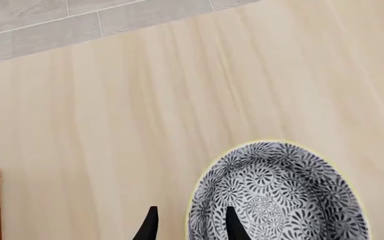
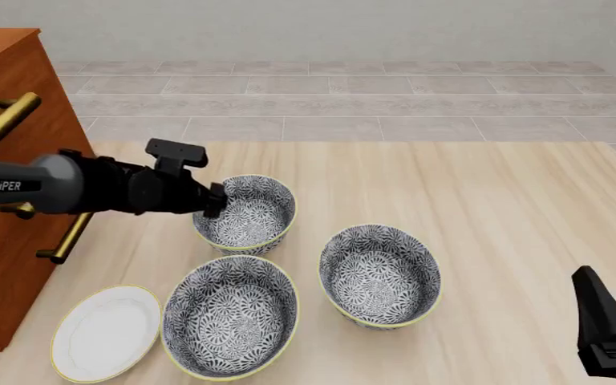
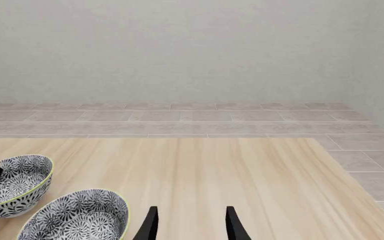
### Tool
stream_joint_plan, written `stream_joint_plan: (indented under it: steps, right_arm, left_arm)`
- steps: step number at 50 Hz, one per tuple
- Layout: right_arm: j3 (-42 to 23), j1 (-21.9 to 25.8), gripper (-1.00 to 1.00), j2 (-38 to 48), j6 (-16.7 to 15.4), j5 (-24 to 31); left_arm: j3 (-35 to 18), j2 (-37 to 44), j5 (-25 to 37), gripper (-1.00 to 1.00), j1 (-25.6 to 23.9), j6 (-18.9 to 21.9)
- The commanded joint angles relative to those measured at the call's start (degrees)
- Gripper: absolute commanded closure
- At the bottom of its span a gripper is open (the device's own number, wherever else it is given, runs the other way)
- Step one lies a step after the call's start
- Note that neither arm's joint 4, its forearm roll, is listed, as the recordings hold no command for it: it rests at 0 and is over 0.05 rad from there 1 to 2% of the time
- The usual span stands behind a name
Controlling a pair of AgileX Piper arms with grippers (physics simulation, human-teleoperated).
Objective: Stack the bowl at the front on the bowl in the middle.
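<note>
Your left gripper (image 1: 188, 225) is spread, straddling the rim of the far bowl (image 2: 246, 213). All three bowls, including the bowl at the front (image 2: 230, 316) and the bowl in the middle (image 2: 380, 275), hold nothing.

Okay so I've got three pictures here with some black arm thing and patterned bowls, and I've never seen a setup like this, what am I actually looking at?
These are computer renders of two robot arms at a wooden table.

One picture is the front view, from above and behind the arms. The other two come from small cameras just behind each gripper.

On the table stand three alike patterned bowls and a white plate. A brown cabinet stands at the left.

The left gripper sits at the rim of the far bowl, one finger inside and one outside, jaws apart. The right gripper waits open at the right, away from the bowls. Neither holds anything yet.
</note>
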Motion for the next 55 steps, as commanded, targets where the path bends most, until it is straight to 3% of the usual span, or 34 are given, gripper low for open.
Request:
stream_joint_plan:
  steps: [1, 28, 29, 55]
  right_arm:
    - [-0.01, 0.04, -1.0, 0.03, -0.04, 0.02]
    - [-0.01, 0.03, -1.0, 0.02, -0.03, 0.02]
    - [-0.01, 0.04, -1.0, 0.04, -0.04, 0.02]
    - [-0.01, 0.02, -1.0, 0.03, -0.01, 0.02]
  left_arm:
    - [-0.07, 0.99, -0.67, -1.0, 0.1, -0.61]
    - [-1.19, 3.03, -0.89, -1.0, 0.2, -0.42]
    - [-1.13, 2.72, -1.06, 1.0, 0.5, -0.27]
    - [-3.39, -3.28, 2.17, 1.0, 0.88, -1.1]
